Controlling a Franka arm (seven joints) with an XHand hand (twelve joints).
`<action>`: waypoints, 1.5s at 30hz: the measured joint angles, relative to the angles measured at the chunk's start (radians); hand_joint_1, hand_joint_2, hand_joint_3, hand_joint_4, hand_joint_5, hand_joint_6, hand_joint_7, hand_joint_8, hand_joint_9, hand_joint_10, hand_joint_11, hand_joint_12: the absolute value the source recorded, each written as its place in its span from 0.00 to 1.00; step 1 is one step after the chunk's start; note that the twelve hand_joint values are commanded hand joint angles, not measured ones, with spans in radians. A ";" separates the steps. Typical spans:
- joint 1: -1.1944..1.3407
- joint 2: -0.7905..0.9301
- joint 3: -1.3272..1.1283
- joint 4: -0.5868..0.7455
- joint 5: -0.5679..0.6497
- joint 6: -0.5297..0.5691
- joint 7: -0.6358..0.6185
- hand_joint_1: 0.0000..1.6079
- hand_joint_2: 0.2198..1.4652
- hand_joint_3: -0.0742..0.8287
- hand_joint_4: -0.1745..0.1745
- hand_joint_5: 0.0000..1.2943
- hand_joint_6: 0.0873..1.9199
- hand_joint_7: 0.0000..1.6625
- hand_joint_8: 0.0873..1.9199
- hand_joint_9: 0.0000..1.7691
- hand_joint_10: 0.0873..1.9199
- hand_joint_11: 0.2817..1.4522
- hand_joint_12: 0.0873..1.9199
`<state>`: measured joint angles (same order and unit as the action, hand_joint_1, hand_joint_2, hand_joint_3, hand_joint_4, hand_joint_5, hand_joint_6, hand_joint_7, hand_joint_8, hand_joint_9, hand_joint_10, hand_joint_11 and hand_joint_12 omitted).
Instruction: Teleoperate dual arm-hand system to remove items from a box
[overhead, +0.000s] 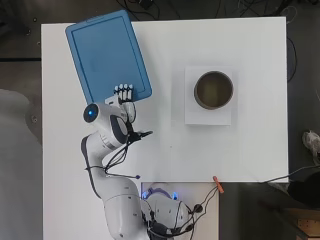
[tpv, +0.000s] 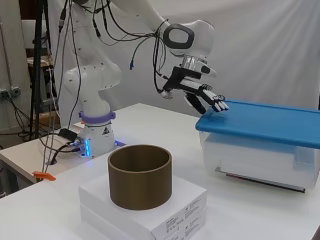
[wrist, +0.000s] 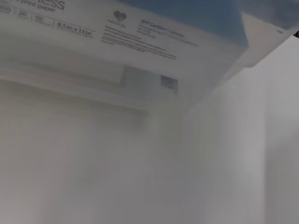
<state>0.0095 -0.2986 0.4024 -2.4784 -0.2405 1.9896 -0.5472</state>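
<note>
A clear plastic box (tpv: 260, 160) with a blue lid (overhead: 107, 52) stands at the table's far left in the overhead view. The lid (tpv: 265, 122) lies shut on the box. My hand (overhead: 125, 97) hovers at the lid's near edge, and its straight fingers (tpv: 212, 102) reach onto the lid's corner. Nothing is held. The wrist view looks close at the box's clear wall (wrist: 93, 70) below the lid's blue rim (wrist: 205, 18). What is inside the box shows through the clear wall.
A brown round container (overhead: 213, 90) stands open-topped on a flat white box (overhead: 207, 117) at the table's right of centre. An orange clip (overhead: 218, 184) sits on the table's near edge. Cables hang from the arm.
</note>
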 joint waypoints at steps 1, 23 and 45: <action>-0.002 0.015 0.000 0.013 -0.015 -0.009 0.011 0.27 0.56 0.07 0.41 0.15 0.00 0.13 0.00 0.16 0.00 0.09 0.00; 0.026 0.112 -0.090 0.175 0.121 -0.127 -0.172 0.41 0.97 0.09 1.00 0.62 1.00 0.65 1.00 0.75 1.00 0.68 0.95; 0.073 -0.002 -0.097 0.043 0.338 0.016 -0.267 0.15 0.88 0.08 0.67 0.61 0.00 0.34 0.50 0.36 0.52 0.48 0.00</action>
<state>0.0828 -0.3009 0.3053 -2.4358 0.0976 2.0059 -0.8147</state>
